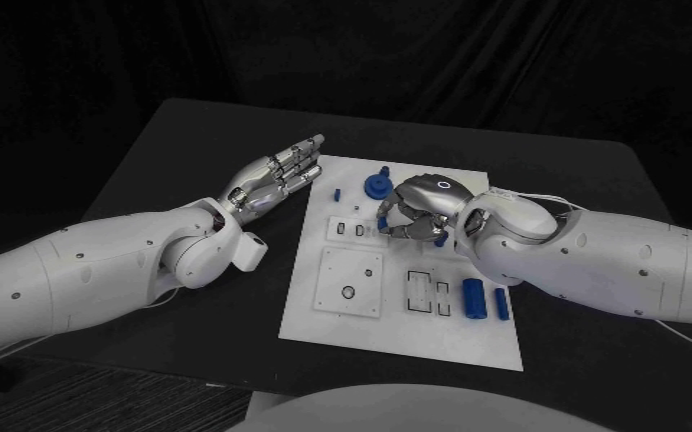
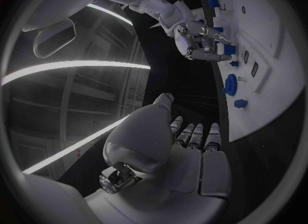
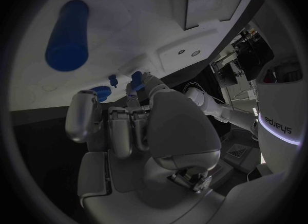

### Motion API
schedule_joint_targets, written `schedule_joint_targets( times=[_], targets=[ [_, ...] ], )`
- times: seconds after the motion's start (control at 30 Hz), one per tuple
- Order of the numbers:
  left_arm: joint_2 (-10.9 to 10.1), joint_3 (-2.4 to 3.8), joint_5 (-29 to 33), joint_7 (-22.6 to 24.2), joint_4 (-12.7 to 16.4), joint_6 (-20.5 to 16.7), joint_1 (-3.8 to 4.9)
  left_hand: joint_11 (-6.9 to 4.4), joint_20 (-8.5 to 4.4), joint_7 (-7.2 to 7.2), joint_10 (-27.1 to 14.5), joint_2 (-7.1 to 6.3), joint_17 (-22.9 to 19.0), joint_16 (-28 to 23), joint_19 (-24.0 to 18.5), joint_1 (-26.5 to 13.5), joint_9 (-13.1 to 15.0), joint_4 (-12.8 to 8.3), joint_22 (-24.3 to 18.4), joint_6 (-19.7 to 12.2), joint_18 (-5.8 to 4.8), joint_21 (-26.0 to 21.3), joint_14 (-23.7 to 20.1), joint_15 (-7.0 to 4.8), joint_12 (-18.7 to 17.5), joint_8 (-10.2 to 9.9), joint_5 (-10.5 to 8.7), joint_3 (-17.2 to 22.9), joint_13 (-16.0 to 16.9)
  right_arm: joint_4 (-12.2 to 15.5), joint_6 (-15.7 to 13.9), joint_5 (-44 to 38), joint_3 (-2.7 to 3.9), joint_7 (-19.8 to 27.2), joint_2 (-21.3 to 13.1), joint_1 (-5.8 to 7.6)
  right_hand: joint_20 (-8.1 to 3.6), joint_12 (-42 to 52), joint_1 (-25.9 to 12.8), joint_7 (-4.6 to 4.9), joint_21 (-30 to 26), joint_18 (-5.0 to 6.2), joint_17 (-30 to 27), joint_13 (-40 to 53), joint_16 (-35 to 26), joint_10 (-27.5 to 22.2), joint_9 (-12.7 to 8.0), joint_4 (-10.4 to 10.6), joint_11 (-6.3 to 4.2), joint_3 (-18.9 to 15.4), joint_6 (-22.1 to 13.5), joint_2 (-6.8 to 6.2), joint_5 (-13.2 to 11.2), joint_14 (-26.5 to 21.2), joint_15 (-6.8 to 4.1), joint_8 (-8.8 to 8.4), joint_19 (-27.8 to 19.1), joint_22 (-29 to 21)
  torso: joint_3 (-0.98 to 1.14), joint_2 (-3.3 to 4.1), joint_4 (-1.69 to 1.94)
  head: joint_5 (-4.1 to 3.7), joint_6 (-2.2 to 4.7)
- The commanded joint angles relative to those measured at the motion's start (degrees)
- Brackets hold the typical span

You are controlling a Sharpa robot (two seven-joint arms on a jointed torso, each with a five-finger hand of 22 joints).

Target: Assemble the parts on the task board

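The white task board (image 1: 389, 327) lies in the middle of the black table. My right hand (image 1: 420, 208) hovers over the board's far half with its fingers curled down, pinching a small blue part (image 3: 136, 78) at its fingertips; the same blue part (image 2: 229, 49) shows in the left wrist view. A round blue part (image 1: 378, 184) stands just left of that hand, and a small blue part (image 1: 338, 193) lies beside it. My left hand (image 1: 277, 176) is held flat, fingers stretched out and close together, holding nothing, at the board's far left corner.
Two blue cylinders (image 1: 475, 297) (image 1: 500, 302) lie in the board's near right area. A raised white square plate (image 1: 351, 280) with holes sits on the near left, with slotted recesses (image 1: 420, 290) beside it. Black table (image 1: 202, 142) surrounds the board.
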Motion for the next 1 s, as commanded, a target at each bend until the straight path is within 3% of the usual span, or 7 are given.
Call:
schedule_joint_targets(
  times=[0.03, 0.23, 0.6, 0.73, 0.83, 0.93, 1.0],
  targets=[
    [0.13, 0.05, 0.00, 0.76, 0.07, 0.80, -0.08, 0.40, 0.42, 0.42, 0.07, 0.41, -0.09, -0.21, 0.14, 0.03, 0.03, -0.45, -0.09, -0.05, -0.28, -0.19, -0.02, 0.55, -0.17, 0.28, 0.33, 0.04, -0.05, -0.30, 1.36, -0.29, 0.06, 0.47, 0.32, -0.19, 0.34, 0.15, 0.00, -0.64, -0.34, 1.00, 14.51, 15.09, -0.03, 5.96, 1.45, -0.21, 0.56, -0.17, 0.96, -0.29, -0.26, 5.88, 0.20, 0.06, 0.15, 9.47, 0.08, 0.14, 0.21, -0.23, 0.35],
    [0.25, 0.05, 0.00, 0.70, 0.06, 0.89, -0.09, 0.40, 0.43, 0.40, 0.06, 0.43, -0.09, -0.21, 0.14, 0.04, 0.03, -0.49, -0.09, -0.06, -0.28, -0.19, -0.02, 0.56, -0.17, 0.28, 0.32, 0.07, -0.05, -0.71, 1.98, -0.29, 0.06, 0.40, 0.90, -0.23, 0.38, 0.15, -0.07, -0.61, -0.40, 1.00, 14.50, 15.09, -0.04, 5.96, 1.44, -0.18, 0.62, -0.18, 0.91, -0.30, -0.33, 5.88, 0.25, -0.01, 0.14, 9.46, 0.22, 0.22, 0.30, -0.60, 0.18],
    [0.18, 0.05, 0.00, 0.51, 0.20, 0.97, -0.10, 0.40, 0.43, 0.40, 0.06, 0.43, -0.09, -0.21, 0.14, 0.04, 0.03, -0.49, -0.09, -0.06, -0.28, -0.19, -0.02, 0.56, -0.17, 0.28, 0.32, 0.07, -0.05, -1.43, 3.36, -0.29, 0.07, 0.14, 1.69, -0.24, 0.82, 0.15, -0.75, 0.00, -1.20, 1.13, 14.20, 15.09, -0.35, 5.96, 1.14, -0.07, 1.09, -0.43, -0.43, -0.72, -1.72, 5.79, 0.70, -1.32, -0.06, 9.30, 0.02, 0.14, -0.35, 0.07, -0.15],
    [0.21, 0.05, 0.00, 0.48, 0.19, 0.99, -0.10, 0.41, 0.46, 0.39, 0.06, 0.47, -0.09, -0.21, 0.14, 0.07, 0.04, -0.61, -0.09, -0.01, -0.30, -0.19, -0.02, 0.62, -0.17, 0.28, 0.33, 0.18, -0.05, -1.61, 3.99, -0.29, 0.07, 0.04, 1.85, -0.25, 1.02, 0.15, -1.35, 0.42, -1.99, 1.28, 13.99, 15.09, -0.56, 5.96, 0.49, 0.15, 1.14, -0.69, -2.54, -1.20, -2.76, 5.72, 0.80, -2.94, -0.33, 9.14, 0.07, 0.12, -0.33, 0.09, -0.29],
    [0.24, 0.05, 0.00, 0.45, 0.17, 1.02, -0.10, 0.41, 0.46, 0.39, 0.06, 0.47, -0.09, -0.21, 0.14, 0.07, 0.04, -0.61, -0.09, -0.01, -0.30, -0.19, -0.02, 0.62, -0.17, 0.28, 0.33, 0.18, -0.05, -1.68, 4.30, -0.29, 0.07, -0.04, 1.93, -0.25, 1.14, 0.15, -1.90, 0.62, -1.08, 1.09, 15.09, 15.09, 0.55, 5.96, -0.34, 0.37, 1.24, -1.21, -5.24, -1.74, -5.76, 6.05, 0.88, -4.59, 0.07, 9.45, 0.14, 0.11, -0.21, 0.07, -0.36],
    [0.27, 0.05, 0.00, 0.42, 0.14, 1.04, -0.10, 0.41, 0.48, 0.39, 0.06, 0.48, -0.09, -0.21, 0.14, 0.07, 0.03, -0.64, -0.09, -0.03, -0.30, -0.19, -0.02, 0.63, -0.17, 0.27, 0.33, 0.21, -0.05, -1.73, 4.51, -0.29, 0.07, -0.06, 1.97, -0.25, 1.19, 0.15, -2.11, 0.46, -1.14, 1.11, 15.09, 15.09, 0.55, 5.96, -1.47, 0.40, 1.16, -1.85, -8.90, -2.14, -7.61, 6.05, 0.90, -4.89, 0.12, 9.49, 0.14, 0.08, -0.14, 0.03, -0.35],
    [0.27, 0.05, 0.00, 0.41, 0.14, 1.03, -0.10, 0.41, 0.48, 0.39, 0.06, 0.48, -0.09, -0.21, 0.14, 0.07, 0.03, -0.64, -0.09, -0.03, -0.30, -0.19, -0.02, 0.63, -0.17, 0.27, 0.33, 0.21, -0.05, -1.75, 4.65, -0.29, 0.07, -0.09, 1.97, -0.25, 1.19, 0.15, -2.12, 0.42, -1.17, 1.11, 15.09, 15.09, 0.55, 5.96, -1.57, 0.39, 1.14, -1.93, -9.20, -2.20, -7.74, 6.05, 0.87, -4.87, 0.11, 9.49, 0.12, 0.07, -0.17, 0.08, -0.37]
  ],
)
